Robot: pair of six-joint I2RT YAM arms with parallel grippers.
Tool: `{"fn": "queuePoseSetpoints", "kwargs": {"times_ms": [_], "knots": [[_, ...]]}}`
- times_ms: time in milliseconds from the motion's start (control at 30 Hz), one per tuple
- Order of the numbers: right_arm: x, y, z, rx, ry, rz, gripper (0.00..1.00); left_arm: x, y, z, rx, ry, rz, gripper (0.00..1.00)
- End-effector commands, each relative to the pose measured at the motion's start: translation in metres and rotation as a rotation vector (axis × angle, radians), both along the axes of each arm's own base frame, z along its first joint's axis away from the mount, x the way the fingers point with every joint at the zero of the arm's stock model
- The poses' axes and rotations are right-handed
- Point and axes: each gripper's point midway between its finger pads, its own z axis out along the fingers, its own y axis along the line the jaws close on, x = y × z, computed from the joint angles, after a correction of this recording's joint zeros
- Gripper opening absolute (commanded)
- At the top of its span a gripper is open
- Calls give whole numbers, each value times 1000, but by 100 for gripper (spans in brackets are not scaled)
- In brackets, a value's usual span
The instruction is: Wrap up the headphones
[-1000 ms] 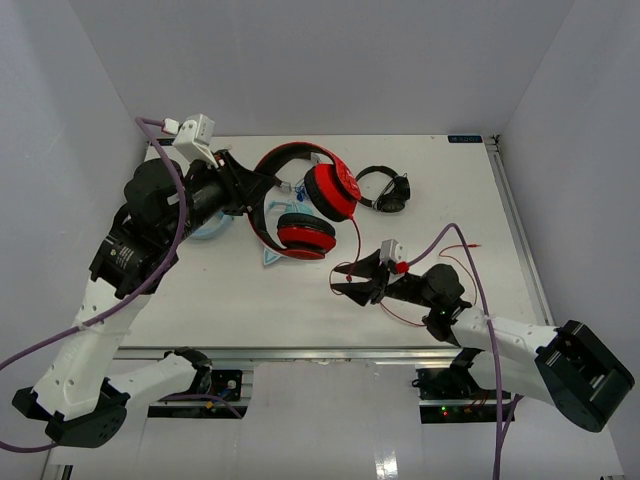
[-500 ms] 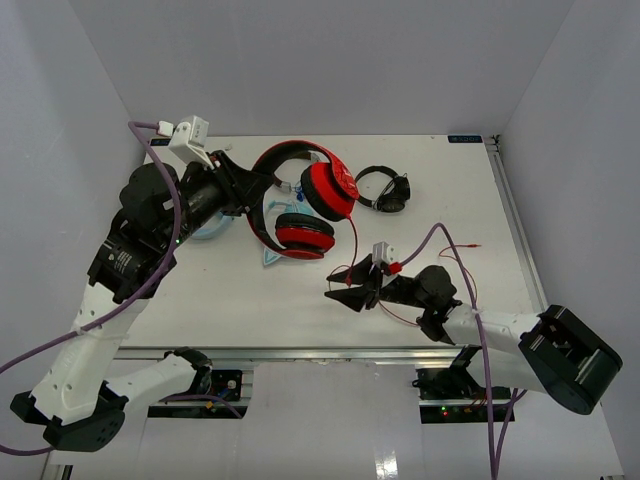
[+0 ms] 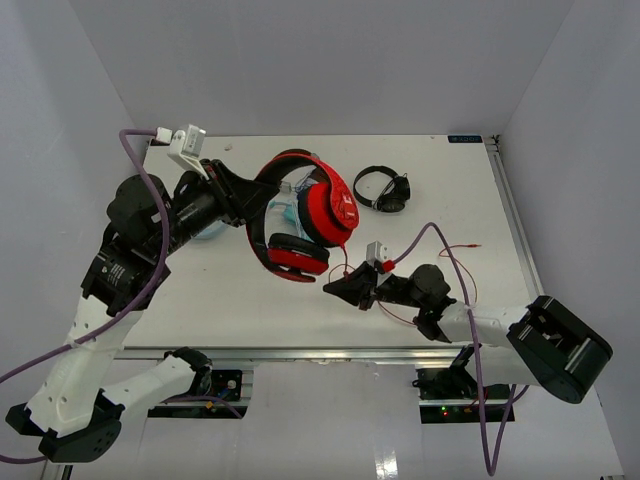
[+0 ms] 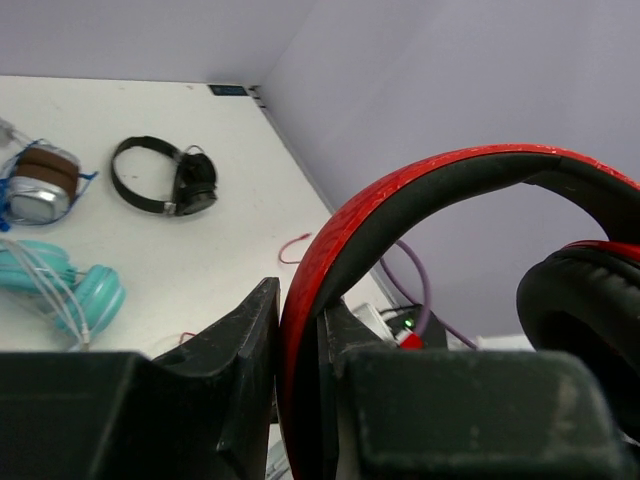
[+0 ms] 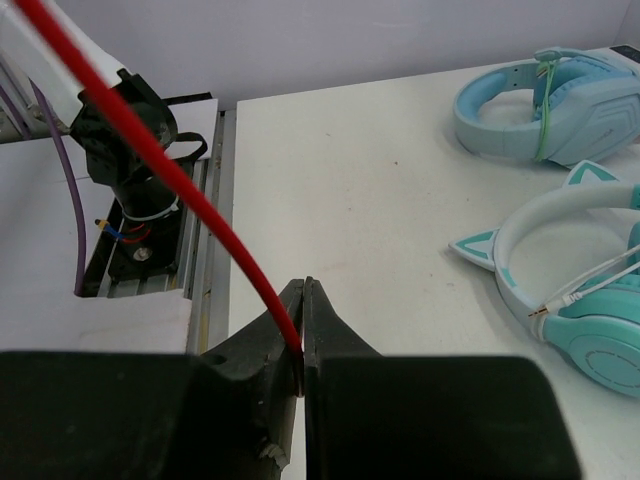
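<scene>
While the left fingers point(image 4: 266, 332) pinch the headphones point(image 3: 325, 205) by the headband point(image 4: 400, 190), the right fingers point(image 5: 293, 322) clamp the red cable point(image 5: 160, 165); black headphones point(image 3: 385, 190) lie beyond.

We see glossy red plastic on the headphones point(image 3: 325, 208), matt black padding inside their band, a smooth red cable point(image 5: 170, 188), and a matt white table point(image 3: 470, 200).

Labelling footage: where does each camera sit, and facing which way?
Top external: above, behind the bases, looking down at the table; both arms show.
Left wrist: faces along the left hand, shut on the headphones.
Right wrist: faces along the right hand, pinching the cable, toward teal headphones.
Shared: top and left wrist both show the small black headphones.
</scene>
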Motion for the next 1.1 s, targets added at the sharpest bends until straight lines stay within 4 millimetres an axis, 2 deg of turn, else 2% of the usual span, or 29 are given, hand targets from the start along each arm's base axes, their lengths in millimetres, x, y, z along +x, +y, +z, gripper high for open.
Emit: {"fn": "queuePoseSetpoints", "kwargs": {"times_ms": [0,67,267,400,433,533,600,700,733,833,900,1033,1067], "knots": [[8,7,27,58,-50,-18,8,-44,-31,18,-78,-57,-306,0],[14,10,33,57,-63,-34,8,-57,-37,10,-60,-53,-401,0],[34,23,48,27,-69,-68,8,-67,-42,-21,4,-50,-482,0],[61,25,55,-38,-69,-170,8,-76,-45,-57,101,-25,-581,0],[66,23,53,-68,-67,-194,8,-76,-45,-64,127,-19,-587,0],[86,14,69,-98,-90,-274,8,-74,-41,-84,208,-21,-595,0],[97,5,73,-133,-90,-319,8,-74,-39,-92,238,-29,-594,0],[110,-2,95,-156,-108,-353,8,-73,-40,-97,249,-27,-596,0],[112,-4,94,-179,-105,-361,8,-74,-40,-99,250,-24,-602,0],[119,-4,115,-182,-131,-376,8,-72,-43,-106,261,-15,-612,0],[121,-5,122,-187,-136,-382,8,-69,-45,-113,272,1,-609,0],[127,-10,139,-200,-151,-414,8,-47,-43,-136,340,47,-516,0],[127,-11,137,-212,-150,-415,8,-45,-43,-138,346,57,-511,0]]}}
